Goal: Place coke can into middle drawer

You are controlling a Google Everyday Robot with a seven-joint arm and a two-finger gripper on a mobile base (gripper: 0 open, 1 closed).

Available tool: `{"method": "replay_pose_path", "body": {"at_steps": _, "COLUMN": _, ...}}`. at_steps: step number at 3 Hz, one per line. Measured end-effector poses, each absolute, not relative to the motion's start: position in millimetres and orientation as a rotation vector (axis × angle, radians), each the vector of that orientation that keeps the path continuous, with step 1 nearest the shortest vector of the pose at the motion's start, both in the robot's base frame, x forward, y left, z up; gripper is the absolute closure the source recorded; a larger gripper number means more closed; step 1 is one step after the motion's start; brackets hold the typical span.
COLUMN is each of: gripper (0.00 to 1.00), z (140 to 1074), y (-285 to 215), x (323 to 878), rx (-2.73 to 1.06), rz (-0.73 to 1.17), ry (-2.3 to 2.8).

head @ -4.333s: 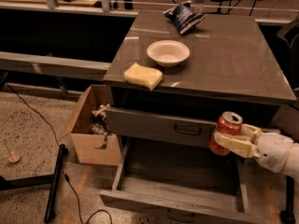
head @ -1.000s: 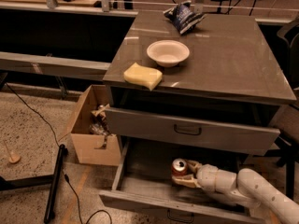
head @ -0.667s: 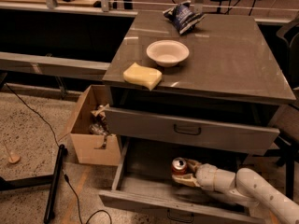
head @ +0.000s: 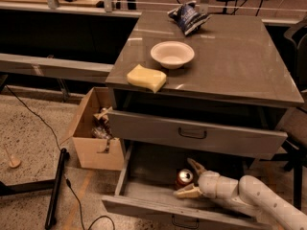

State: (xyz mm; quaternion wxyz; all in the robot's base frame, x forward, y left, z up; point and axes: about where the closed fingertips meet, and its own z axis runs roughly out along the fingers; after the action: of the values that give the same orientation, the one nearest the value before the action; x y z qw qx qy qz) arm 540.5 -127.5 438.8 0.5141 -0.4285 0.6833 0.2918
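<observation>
Red coke can [head: 183,176]: seeing it standing upright on the floor of the open middle drawer [head: 144,209], right of centre. Reading the gripper [head: 186,178] as spread wide, fingers flanking the can, the far one angling clear of it. Judging this as the release step. Next: backing out gently and lifting, avoiding tipping the can or clipping the upper drawer front [head: 196,134].

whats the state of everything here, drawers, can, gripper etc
gripper: open, low in the middle drawer, fingers spread either side of the coke can
coke can: upright on the drawer floor
middle drawer: pulled open
upper drawer: partly open
bowl: upright, empty
snack bag: crumpled, lying on the cabinet top
cardboard box: open, flaps up
</observation>
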Motion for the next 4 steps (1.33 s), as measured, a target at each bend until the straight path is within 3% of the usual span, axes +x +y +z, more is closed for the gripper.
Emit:
{"method": "replay_pose_path", "body": {"at_steps": 1, "gripper": 0.16, "z": 445.6, "y": -137.2, "x": 541.2, "rx": -0.880, "rz": 0.712, "ry": 1.676}}
{"method": "replay_pose_path", "body": {"at_steps": 2, "gripper": 0.40, "z": 468.7, "y": -173.5, "x": 542.0, "rx": -0.659, "rz": 0.677, "ry": 1.678}}
{"method": "replay_pose_path", "body": {"at_steps": 4, "gripper": 0.86, "z": 520.5, "y": -279.0, "x": 505.6, "rx": -0.407, "rz": 0.565, "ry": 1.703}}
